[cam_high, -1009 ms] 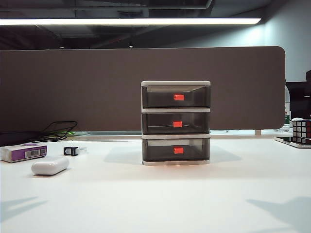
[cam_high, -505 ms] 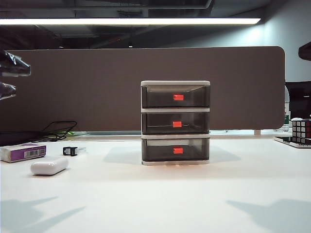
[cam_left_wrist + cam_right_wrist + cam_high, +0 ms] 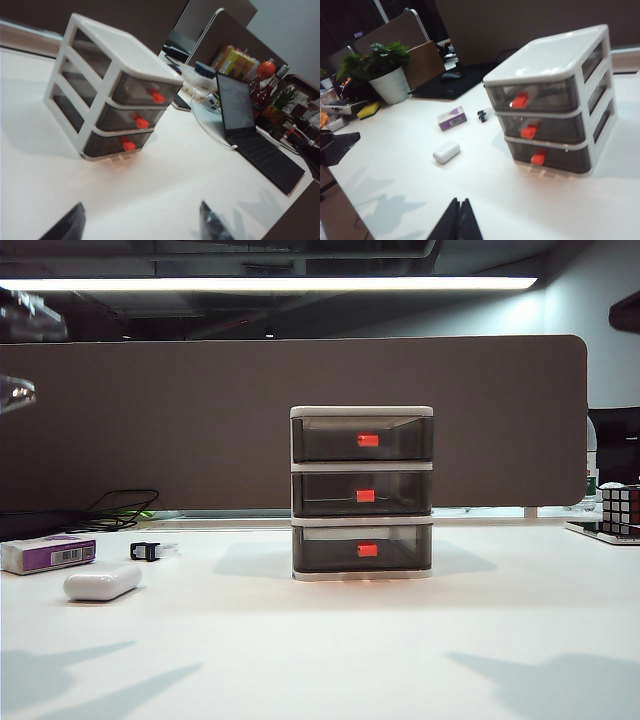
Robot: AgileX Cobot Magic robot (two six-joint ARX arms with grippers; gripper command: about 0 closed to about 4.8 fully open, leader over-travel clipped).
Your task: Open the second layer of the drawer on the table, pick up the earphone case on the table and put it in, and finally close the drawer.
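One drawer (image 3: 362, 494) unit, three layers, all shut; second layer of the drawer (image 3: 362, 494) in the middle. One earphone case (image 3: 102, 583) left on white bench (image 3: 330, 650), near purple box (image 3: 48, 554). Left tool (image 3: 140, 225) open, right tool (image 3: 459, 220) closed, both raised. Brown partition (image 3: 200, 420) behind.

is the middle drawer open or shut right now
Shut: the middle drawer sits flush with the drawers above and below it in the cabinet, not pulled forward in any view.
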